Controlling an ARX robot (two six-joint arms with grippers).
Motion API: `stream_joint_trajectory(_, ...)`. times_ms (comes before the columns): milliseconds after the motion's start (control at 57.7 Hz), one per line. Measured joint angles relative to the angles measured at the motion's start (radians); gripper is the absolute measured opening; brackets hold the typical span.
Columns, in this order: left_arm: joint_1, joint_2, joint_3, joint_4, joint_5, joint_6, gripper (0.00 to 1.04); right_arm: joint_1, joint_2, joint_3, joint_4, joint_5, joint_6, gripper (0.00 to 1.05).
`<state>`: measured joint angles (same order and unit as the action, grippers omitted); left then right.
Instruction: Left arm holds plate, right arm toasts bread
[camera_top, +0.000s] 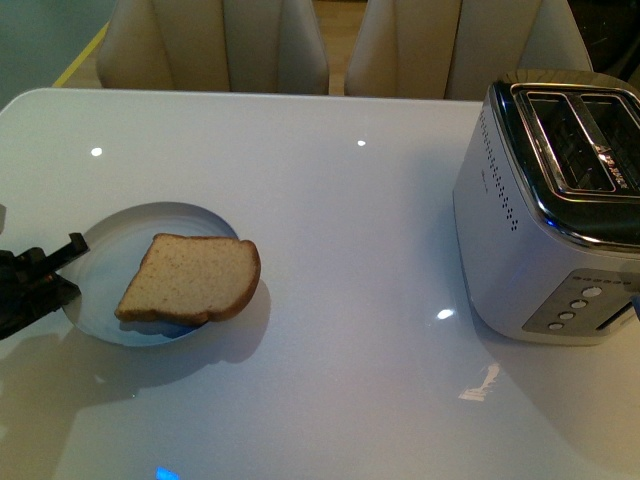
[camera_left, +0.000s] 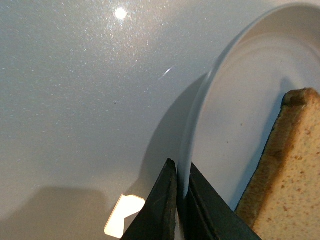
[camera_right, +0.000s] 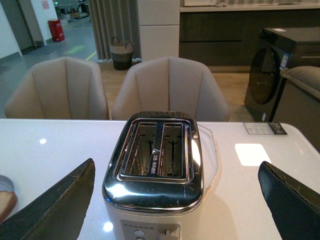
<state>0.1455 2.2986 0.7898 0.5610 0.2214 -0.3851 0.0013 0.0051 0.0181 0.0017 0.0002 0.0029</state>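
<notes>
The pale grey-blue plate (camera_top: 110, 250) sits on the white table at the left, with the slice of brown bread (camera_top: 192, 279) lying on it and overhanging its right rim. My left gripper (camera_top: 66, 270) is shut on the plate's left rim. The left wrist view shows both jaws pinching the rim (camera_left: 186, 165), with the bread (camera_left: 287, 175) beside them. My right gripper (camera_right: 175, 200) is open and empty, out of the front view, its fingers (camera_right: 55, 205) spread wide either side of the toaster (camera_right: 156, 170).
The silver two-slot toaster (camera_top: 545, 210) stands at the table's right, its slots empty and its buttons facing me. Beige chairs (camera_top: 215, 45) line the far table edge. A bare stretch of table (camera_top: 360, 260) lies between plate and toaster.
</notes>
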Motion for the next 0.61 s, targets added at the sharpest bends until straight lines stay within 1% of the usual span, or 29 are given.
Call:
stream_joint_trajectory(191, 0.020, -0.167, -0.085, -0.019, 0.037, -0.023, 0.03, 0.000, 0.000, 0.000, 0.000, 0.000, 0.000, 0.96)
stream_joint_trajectory(347, 0.000, -0.373, -0.131, -0.102, 0.045, -0.089, 0.03, 0.000, 0.000, 0.000, 0.000, 0.000, 0.000, 0.96)
stream_joint_trajectory(382, -0.009, -0.403, -0.132, -0.122, 0.040, -0.100, 0.03, 0.000, 0.000, 0.000, 0.000, 0.000, 0.000, 0.96)
stream_joint_trajectory(486, -0.071, -0.539, -0.116, -0.237, -0.017, -0.183, 0.03, 0.000, 0.000, 0.000, 0.000, 0.000, 0.000, 0.96)
stream_joint_trajectory(607, -0.159, -0.632, -0.051, -0.343, -0.064, -0.267, 0.03, 0.000, 0.000, 0.000, 0.000, 0.000, 0.000, 0.96)
